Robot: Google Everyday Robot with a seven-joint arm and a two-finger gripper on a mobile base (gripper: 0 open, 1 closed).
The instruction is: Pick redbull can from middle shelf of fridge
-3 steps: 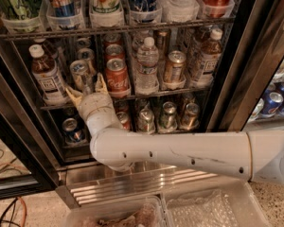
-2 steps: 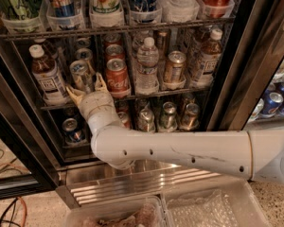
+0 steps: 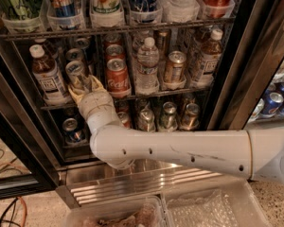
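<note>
The redbull can (image 3: 77, 74), slim and silver with a silver top, stands at the left front of the middle shelf (image 3: 132, 97) in the fridge (image 3: 236, 79). It sits between a brown tea bottle (image 3: 45, 74) and a red Coca-Cola can (image 3: 117, 77). My gripper (image 3: 86, 88) reaches in from the lower right on a white arm (image 3: 180, 148). Its tan fingers (image 3: 98, 84) are closed around the can's lower part, which they hide. The can stands upright on the rack.
A water bottle (image 3: 146, 65), a gold-tan can (image 3: 174, 67) and another tea bottle (image 3: 206, 56) stand further right on the same shelf. Short cans (image 3: 168, 117) fill the rack below, large bottles (image 3: 104, 4) the rack above. The ribbed steel base strip (image 3: 132, 183) and clear bins (image 3: 213, 209) lie below the arm.
The gripper has closed around the slim silver can. The can and those behind it have shifted slightly left; the other drinks have not moved.
</note>
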